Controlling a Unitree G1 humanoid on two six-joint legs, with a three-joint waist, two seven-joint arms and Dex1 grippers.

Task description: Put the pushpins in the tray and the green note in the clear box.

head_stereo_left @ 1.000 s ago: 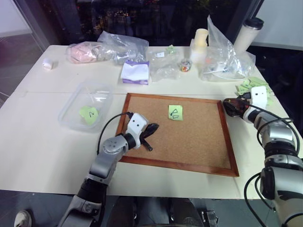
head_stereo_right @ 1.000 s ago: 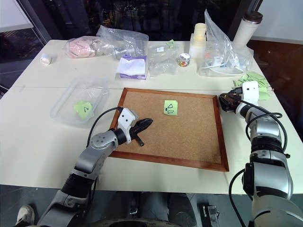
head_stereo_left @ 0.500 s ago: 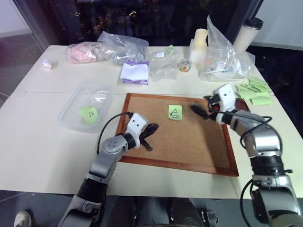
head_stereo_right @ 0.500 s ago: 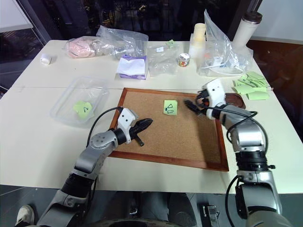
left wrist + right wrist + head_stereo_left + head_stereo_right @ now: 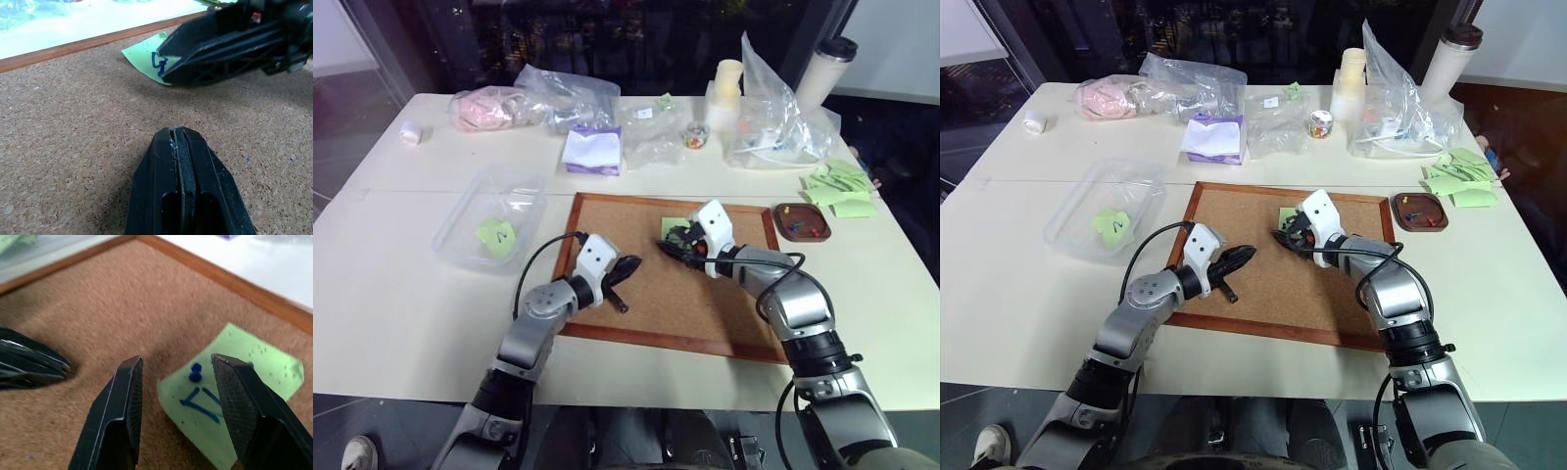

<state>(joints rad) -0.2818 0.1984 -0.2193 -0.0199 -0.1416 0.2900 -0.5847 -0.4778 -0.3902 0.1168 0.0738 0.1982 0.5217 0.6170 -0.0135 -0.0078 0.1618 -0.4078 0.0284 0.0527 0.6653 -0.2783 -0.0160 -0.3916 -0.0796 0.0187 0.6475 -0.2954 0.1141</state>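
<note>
green note (image 5: 230, 396) on the cork board (image 5: 646, 294), blue handwritten scribble (no legible word), no other readable text

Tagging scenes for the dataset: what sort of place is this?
Probably an office or lab table by a dark window: a cork board with a pinned green note, loose sticky notes and plastic bags.

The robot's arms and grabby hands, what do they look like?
Both arms are made of rounded silver-grey metal segments with dark joints. A thin black cable loops out beside each forearm. Each wrist carries a small white block with dark dots. The left gripper and right gripper each have two black, pointed, tapered fingers, with finely ridged inner pads.
</note>
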